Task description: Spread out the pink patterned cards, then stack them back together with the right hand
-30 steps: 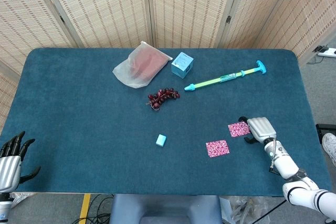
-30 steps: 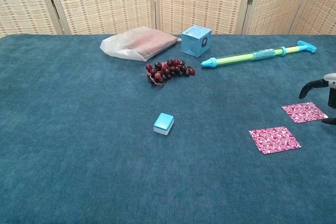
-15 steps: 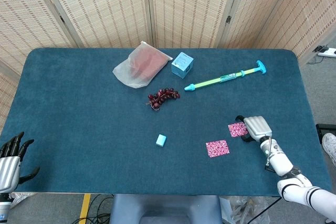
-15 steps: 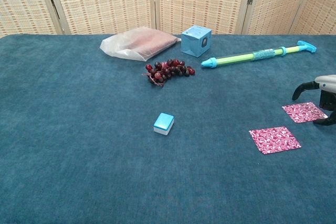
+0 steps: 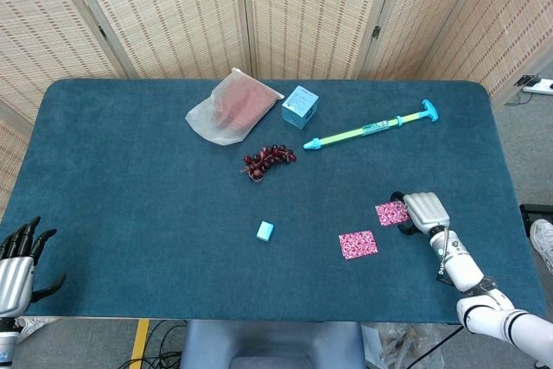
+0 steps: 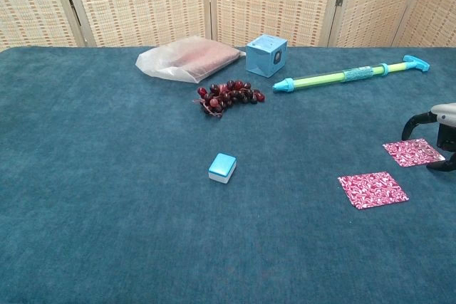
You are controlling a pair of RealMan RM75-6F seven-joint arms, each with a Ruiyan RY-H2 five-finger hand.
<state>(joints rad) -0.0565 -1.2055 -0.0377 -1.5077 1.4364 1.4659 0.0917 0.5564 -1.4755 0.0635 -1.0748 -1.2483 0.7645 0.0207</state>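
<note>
Two glossy square pink patterned cards; felt table.

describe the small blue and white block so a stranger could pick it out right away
On the blue table, look near the front centre, below the grapes. The small block lies alone there, left of the two pink cards. Unlike the bigger light blue cube at the back, it is flat and white-sided.
</note>
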